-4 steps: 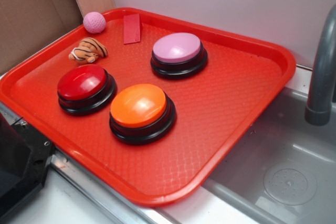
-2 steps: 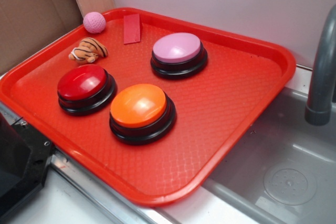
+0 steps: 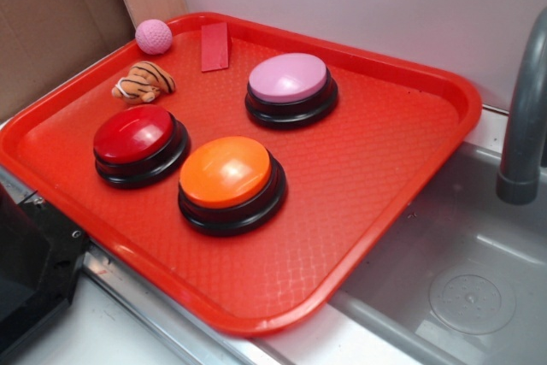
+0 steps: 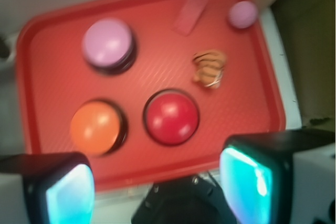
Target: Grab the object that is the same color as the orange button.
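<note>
A small orange plush tiger with black stripes lies on the red tray near its far left, left of the pink-topped button. The orange button stands at the tray's front middle. In the wrist view the tiger lies at the upper right and the orange button at the lower left. My gripper is open and empty, high above the tray's near edge, with its two teal pads wide apart. The gripper does not show in the exterior view.
A red-topped button and a pink-topped button stand on the tray. A pink dimpled ball and a flat red piece lie at the far corner. A grey sink and faucet lie right. A black base sits front left.
</note>
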